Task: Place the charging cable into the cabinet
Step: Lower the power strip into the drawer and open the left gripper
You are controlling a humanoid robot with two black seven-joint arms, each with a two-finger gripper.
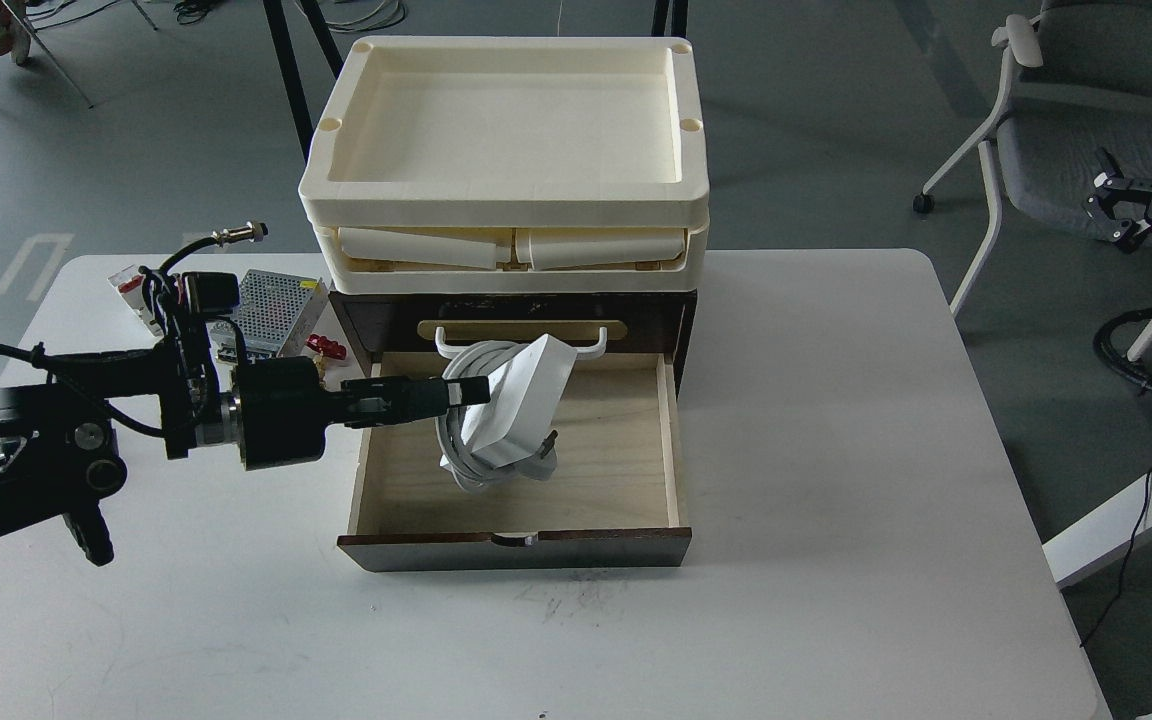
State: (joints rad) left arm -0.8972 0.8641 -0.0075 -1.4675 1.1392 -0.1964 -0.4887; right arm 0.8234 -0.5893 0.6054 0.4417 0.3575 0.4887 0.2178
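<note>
The cabinet [516, 548] is a dark brown drawer unit at the table's middle, its lower drawer pulled out and showing a pale wood interior. My left gripper [471, 392] reaches in from the left over the drawer and is shut on the charging cable [519, 405], a white power strip tilted on edge with its thick cord [466, 465] looped around it. The strip hangs above the drawer's middle and covers part of the white bar handle [591, 347]. My right gripper [1121, 213] is off the table at the far right, held in the air near a chair, fingers spread and empty.
Two stacked cream plastic trays [506, 205] sit on top of the cabinet. A silver perforated power-supply box [276, 303], a white-and-red breaker block [131, 285] and a red-handled brass valve [324, 349] lie behind my left arm. An office chair [1046, 130] stands right of the table.
</note>
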